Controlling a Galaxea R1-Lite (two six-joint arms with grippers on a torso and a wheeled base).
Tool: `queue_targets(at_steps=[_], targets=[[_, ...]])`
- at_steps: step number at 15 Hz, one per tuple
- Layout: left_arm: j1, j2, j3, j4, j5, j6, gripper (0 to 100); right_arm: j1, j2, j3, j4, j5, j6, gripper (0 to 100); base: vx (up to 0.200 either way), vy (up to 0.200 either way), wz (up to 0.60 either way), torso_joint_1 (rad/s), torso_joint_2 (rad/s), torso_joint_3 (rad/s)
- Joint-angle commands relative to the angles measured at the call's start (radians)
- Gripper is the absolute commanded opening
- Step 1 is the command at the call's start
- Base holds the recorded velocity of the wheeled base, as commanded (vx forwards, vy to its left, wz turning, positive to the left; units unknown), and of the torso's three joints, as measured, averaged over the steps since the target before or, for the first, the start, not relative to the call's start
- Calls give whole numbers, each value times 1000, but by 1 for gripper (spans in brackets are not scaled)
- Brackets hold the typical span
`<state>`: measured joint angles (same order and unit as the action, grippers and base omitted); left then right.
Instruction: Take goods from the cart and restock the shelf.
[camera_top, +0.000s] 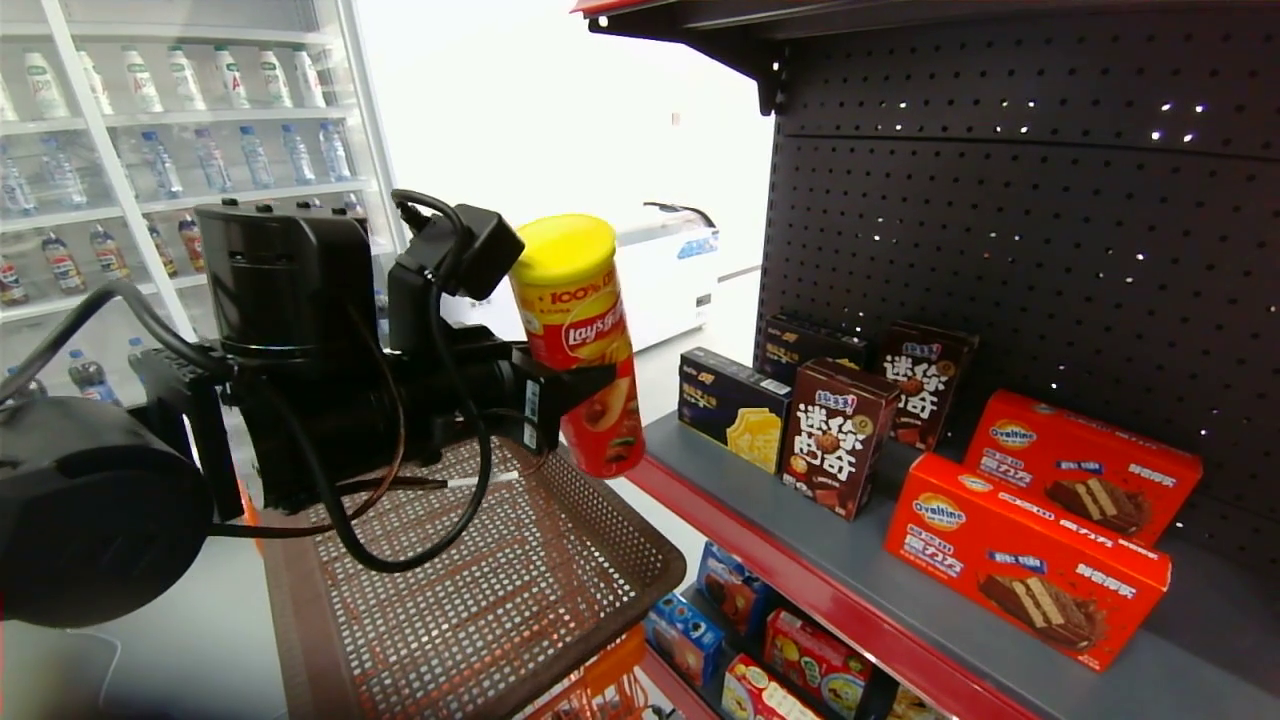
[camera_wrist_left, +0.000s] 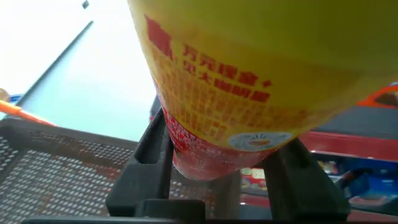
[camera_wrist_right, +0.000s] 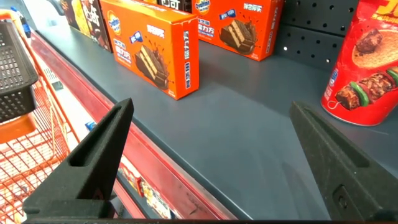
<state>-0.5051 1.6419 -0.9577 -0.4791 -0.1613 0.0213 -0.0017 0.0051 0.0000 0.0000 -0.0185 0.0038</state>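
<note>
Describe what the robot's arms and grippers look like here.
The left arm is bulky matte black, with black cables looping along it and a boxy black camera module at the wrist. The left gripper has flat black fingers. The right gripper has wedge-shaped matte black fingers.

A tall chip can (camera_top: 580, 340), with a yellow lid and a yellow top fading to red, stands nearly upright in the left hand's (camera_top: 578, 388) grip. It is above the brown mesh cart basket (camera_top: 560, 590), just left of the grey, red-edged shelf (camera_top: 800, 530).
</note>
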Motion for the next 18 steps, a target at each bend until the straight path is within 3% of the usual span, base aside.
queue_targets(at_steps=[1, 6, 7, 9, 11, 13, 18], targets=[[-27, -7, 8, 4, -14, -14, 0, 0, -1, 0, 2, 0, -1, 100, 0, 0, 0, 0, 0, 0], [-41, -28, 45, 54, -40, -17, 0, 0, -1, 0, 2, 0, 1, 100, 0, 0, 0, 0, 0, 0], [-44, -34, 46, 65, -41, -32, 0, 0, -1, 0, 0, 0, 1, 100, 0, 0, 0, 0, 0, 0], [-70, -65, 66, 67, -89, -98, 0, 0, -1, 0, 2, 0, -1, 100, 0, 0, 0, 0, 0, 0], [-72, -99, 111, 67, -113, -100, 0, 0, -1, 0, 2, 0, 1, 100, 0, 0, 0, 0, 0, 0], [-73, -166, 229, 63, -135, -95, 0, 0, -1, 0, 2, 0, -1, 100, 0, 0, 0, 0, 0, 0], [-108, -238, 327, 65, -135, -95, 0, 0, -1, 0, 2, 0, -1, 100, 0, 0, 0, 0, 0, 0]])
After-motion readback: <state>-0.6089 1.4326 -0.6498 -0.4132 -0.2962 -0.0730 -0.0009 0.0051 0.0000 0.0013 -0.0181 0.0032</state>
